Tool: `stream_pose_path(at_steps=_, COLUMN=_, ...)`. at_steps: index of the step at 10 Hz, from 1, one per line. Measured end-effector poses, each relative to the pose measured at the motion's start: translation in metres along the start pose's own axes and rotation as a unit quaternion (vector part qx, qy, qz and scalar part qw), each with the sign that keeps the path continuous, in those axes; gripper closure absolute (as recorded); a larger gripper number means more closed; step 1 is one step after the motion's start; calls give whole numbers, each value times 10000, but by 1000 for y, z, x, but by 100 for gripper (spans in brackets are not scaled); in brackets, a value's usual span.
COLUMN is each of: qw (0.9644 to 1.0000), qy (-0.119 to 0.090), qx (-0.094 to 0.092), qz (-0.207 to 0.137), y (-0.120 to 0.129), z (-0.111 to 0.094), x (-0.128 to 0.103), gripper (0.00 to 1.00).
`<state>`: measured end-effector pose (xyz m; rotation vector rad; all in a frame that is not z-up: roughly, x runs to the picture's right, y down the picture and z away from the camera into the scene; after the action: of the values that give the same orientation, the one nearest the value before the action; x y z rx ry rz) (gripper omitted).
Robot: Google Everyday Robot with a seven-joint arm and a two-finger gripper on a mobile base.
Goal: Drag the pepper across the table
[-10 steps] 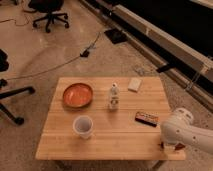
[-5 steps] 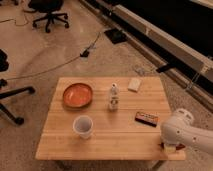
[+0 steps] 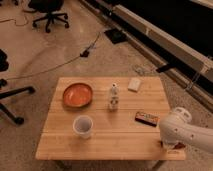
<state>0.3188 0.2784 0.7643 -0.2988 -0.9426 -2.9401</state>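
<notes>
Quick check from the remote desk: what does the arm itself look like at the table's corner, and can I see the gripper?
The arm is a chunky, rounded white shell with a bulbous joint, with a few small dark spots and no cables visible. It reaches in from the right edge of the camera view. The gripper is mostly hidden beneath it at the near right corner of the table; only a dark bit shows.

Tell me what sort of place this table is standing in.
Probably an office or lab workspace. Rolling office chairs stand on a speckled hard floor, a cable trails across it, and a low wooden table holds test items. The robot's gripper is at the table's near right corner.
</notes>
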Motion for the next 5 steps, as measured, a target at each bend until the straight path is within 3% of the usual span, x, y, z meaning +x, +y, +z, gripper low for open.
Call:
stream_pose_path(at_steps=2, qw=10000, qy=9, qx=-8, qz=26, y=-1, z=-2, x=0, gripper=100)
stream_pose_path(at_steps=4, qw=9999, qy=-37, qx=-158, qz=-10, y=0, z=-14, x=7, gripper=100)
stream_pose_path(at_steps=5, qw=9994, qy=-87, qx=-302, qz=-119, y=2, z=-27, x=22, gripper=100)
